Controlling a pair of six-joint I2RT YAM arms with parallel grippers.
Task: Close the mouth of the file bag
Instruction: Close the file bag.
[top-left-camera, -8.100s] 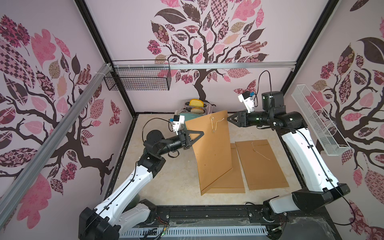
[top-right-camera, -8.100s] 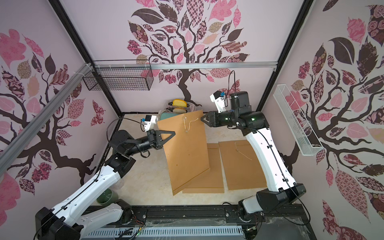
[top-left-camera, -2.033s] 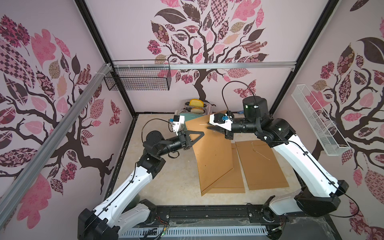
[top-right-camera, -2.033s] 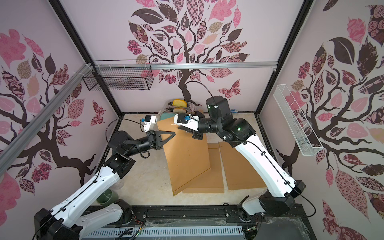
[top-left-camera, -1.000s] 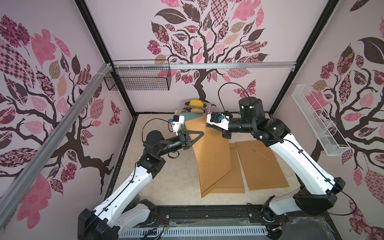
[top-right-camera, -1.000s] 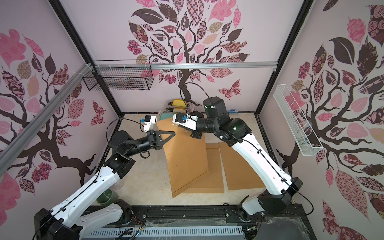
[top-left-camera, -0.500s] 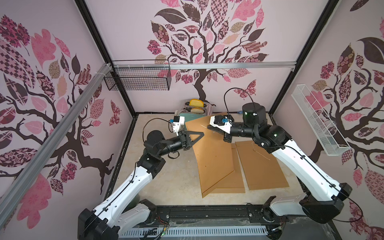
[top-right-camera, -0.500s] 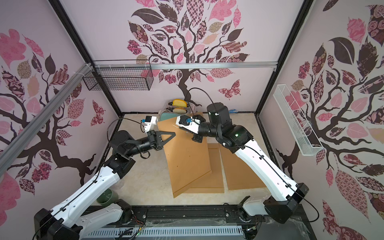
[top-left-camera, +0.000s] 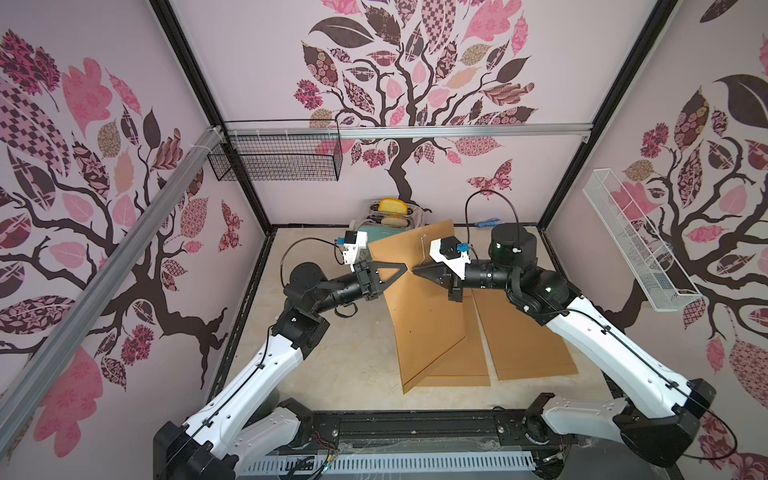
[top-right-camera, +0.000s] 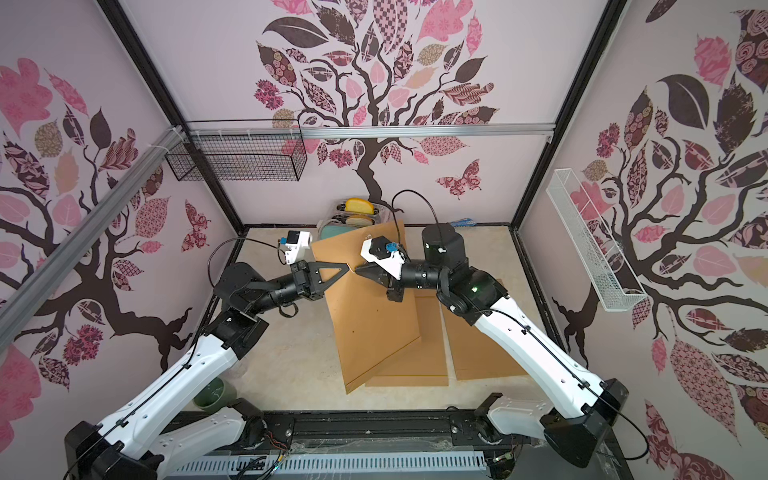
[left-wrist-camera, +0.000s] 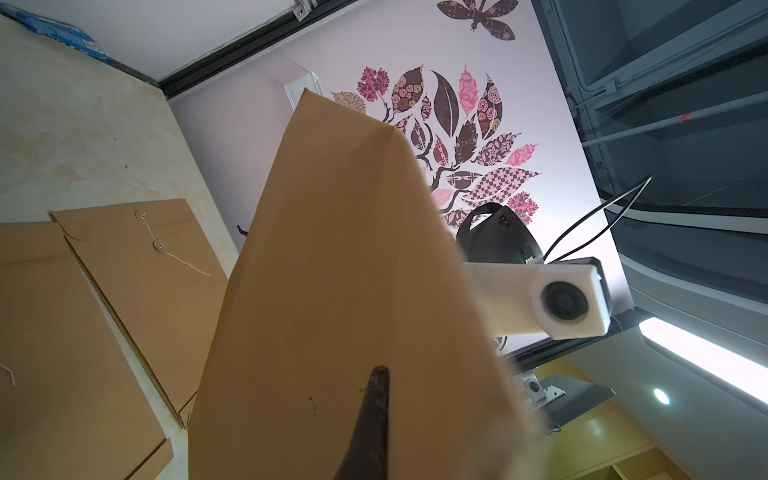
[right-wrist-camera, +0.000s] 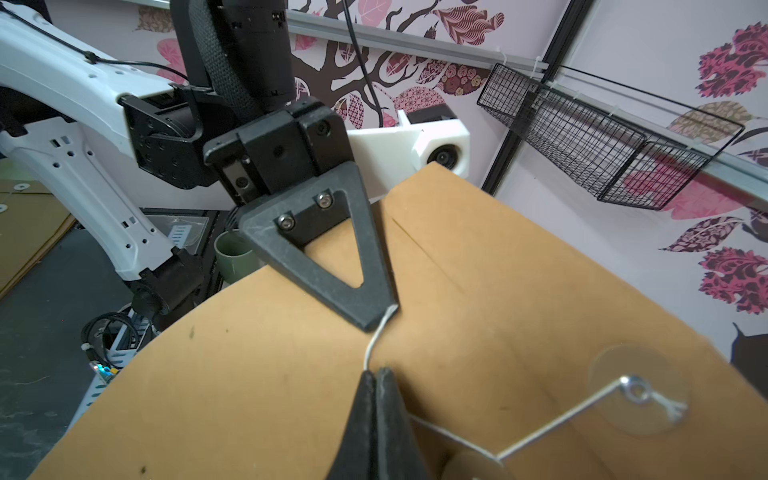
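A brown file bag (top-left-camera: 419, 316) (top-right-camera: 370, 324) stands tilted over the table, its top raised. My left gripper (top-left-camera: 404, 266) (top-right-camera: 347, 266) is shut on its left edge near the mouth; in the left wrist view one finger (left-wrist-camera: 379, 374) lies against the bag (left-wrist-camera: 332, 249). My right gripper (top-left-camera: 415, 271) (top-right-camera: 357, 271) (right-wrist-camera: 376, 370) is shut on the white string (right-wrist-camera: 374, 340), tip to tip with the left gripper (right-wrist-camera: 382, 316). The string runs from there to two round discs (right-wrist-camera: 640, 390) on the bag's flap.
Two more brown file bags (top-left-camera: 523, 332) (top-left-camera: 457, 361) lie flat on the table under and right of the raised one. A toaster with bread (top-left-camera: 392, 212) stands at the back wall. A green cup (top-right-camera: 212, 392) sits by the left arm's base.
My right arm has dropped its wrist and brought its gripper tip down to the left gripper's tip, shut on the string. The left gripper has kept its hold on the bag.
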